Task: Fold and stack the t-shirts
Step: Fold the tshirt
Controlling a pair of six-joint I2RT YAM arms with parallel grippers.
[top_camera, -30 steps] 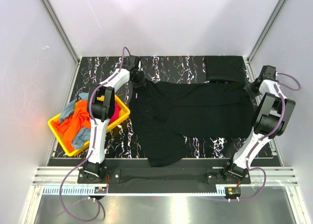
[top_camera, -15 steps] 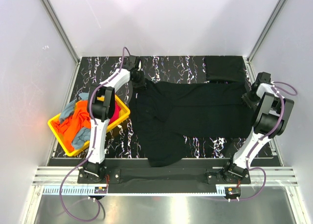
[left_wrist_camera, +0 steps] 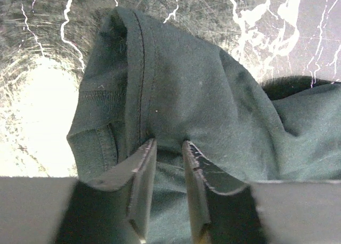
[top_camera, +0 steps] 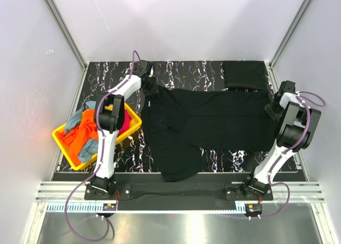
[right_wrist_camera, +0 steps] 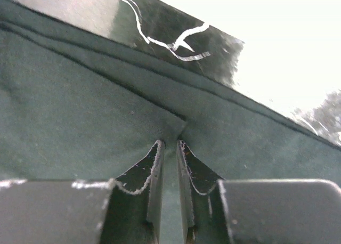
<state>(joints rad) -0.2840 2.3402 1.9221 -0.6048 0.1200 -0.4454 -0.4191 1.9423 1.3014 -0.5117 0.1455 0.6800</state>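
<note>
Black t-shirt (top_camera: 213,119) spread across tabletop (top_camera: 186,68). Left pincer (left_wrist_camera: 168,145) part open, over seamed corner; right pincer (right_wrist_camera: 169,143) narrow, nipping opposite edge. Advise equal tension, wrinkles out before folding.

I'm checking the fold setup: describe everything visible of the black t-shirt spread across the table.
The black soft-cloth t-shirt lies spread and wrinkled on the black marbled table, one flap reaching toward the near edge. The right end effector pinches its hem; a seamed fold sits inside the left end effector.
</note>
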